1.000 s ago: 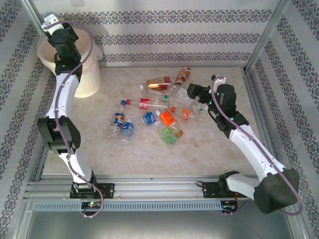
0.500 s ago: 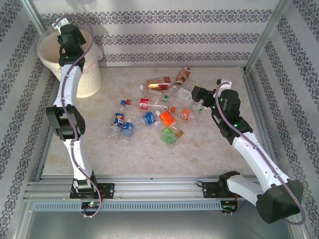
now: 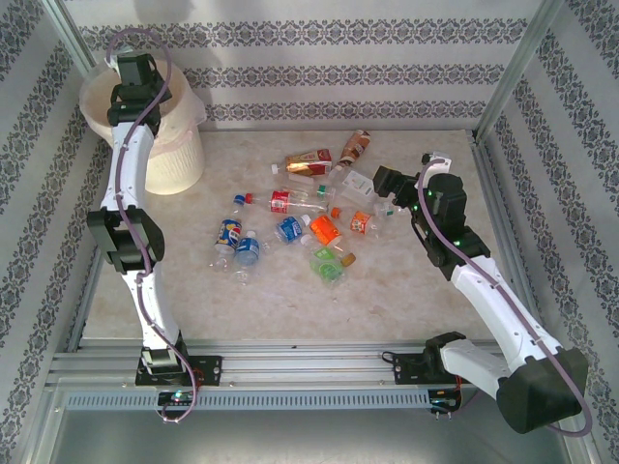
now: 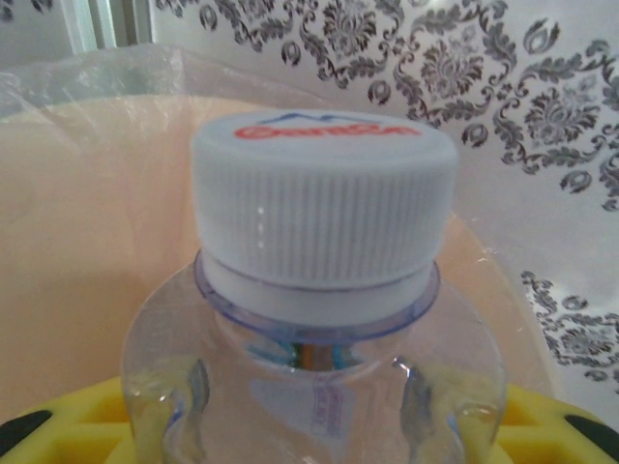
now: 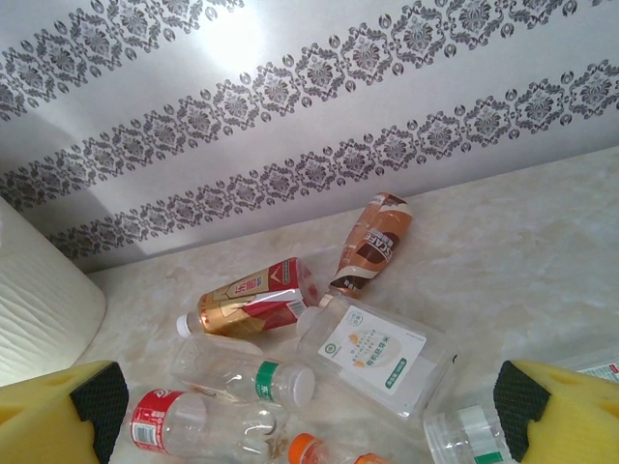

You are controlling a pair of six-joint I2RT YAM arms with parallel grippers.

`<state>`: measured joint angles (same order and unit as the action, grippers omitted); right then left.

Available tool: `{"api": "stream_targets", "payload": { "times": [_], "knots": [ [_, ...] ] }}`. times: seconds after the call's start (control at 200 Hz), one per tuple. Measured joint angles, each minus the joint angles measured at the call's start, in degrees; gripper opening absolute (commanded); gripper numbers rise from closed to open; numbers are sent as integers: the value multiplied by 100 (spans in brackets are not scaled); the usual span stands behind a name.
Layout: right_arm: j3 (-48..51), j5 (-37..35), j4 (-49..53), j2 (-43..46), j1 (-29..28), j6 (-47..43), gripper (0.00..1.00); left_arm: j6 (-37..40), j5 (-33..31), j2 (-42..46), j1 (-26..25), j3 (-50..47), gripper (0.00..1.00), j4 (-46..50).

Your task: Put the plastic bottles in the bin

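Left arm reaches up and back, left gripper [image 3: 135, 70] poised over the mouth of the bin [image 3: 179, 159] in the far left corner. From its wrist: yellow fingers [image 4: 77, 437] clamped either side of a clear bottle [image 4: 314, 358], white cap [image 4: 324, 208] pointing up, with the liner [image 4: 87, 87] and the bin's cream inner wall beyond. So this bottle is in the grip and above the opening, not yet dropped. Step in hand, as I judge it: the release. Next move calls for the jaws to part with the bottle well inside the rim, so it falls in and does not glance off the edge or snag the loose liner. Right gripper [image 3: 380, 182] hangs high at the right side of the heap [image 3: 309, 208] on the table [image 3: 406, 300], jaws wide, nothing between them. Past its pads [image 5: 97, 401] lie a brown-label bottle [image 5: 375, 242], a red-and-gold one [image 5: 253, 302], a flat clear one [image 5: 372, 353] with a white label and a green-banded one [image 5: 247, 375], all on their sides, some touching. Most of the lot is out on the table, so the task looks early. The right arm's next pick wants one bottle at the heap's edge, jaws across its body, neighbours left unshoved.
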<state>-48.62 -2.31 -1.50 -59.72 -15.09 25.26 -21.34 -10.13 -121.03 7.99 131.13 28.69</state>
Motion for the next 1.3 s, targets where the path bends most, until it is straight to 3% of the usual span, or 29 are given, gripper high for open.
{"api": "stream_targets", "payload": {
  "times": [0.28, 0.48, 0.695, 0.889, 1.054, 1.204, 1.299],
  "knots": [
    [0, 17, 4, -76, 0, 15, 98, -374, 599, -61, 0, 94, 69, 153],
    [0, 22, 61, -133, 31, 48, 98, -529, 1014, -262, 0, 352, 73, 146],
    [0, 24, 245, -354, 76, 188, 98, -546, 1261, -264, 0, 437, 83, 155],
    [57, 382, 629, -595, 59, 138, 98, -468, 1655, -223, 0, 461, 94, 221],
    [232, 428, 1021, -708, -214, 87, 98, -444, 1917, 155, -15, 334, 100, 291],
    [356, 428, 1231, -1036, -553, -2, 98, -446, 2092, 855, -81, -146, 100, 227],
    [372, 428, 1320, -1314, -741, -33, 92, -472, 2262, 1335, -173, -638, 100, 50]
  ]
}}
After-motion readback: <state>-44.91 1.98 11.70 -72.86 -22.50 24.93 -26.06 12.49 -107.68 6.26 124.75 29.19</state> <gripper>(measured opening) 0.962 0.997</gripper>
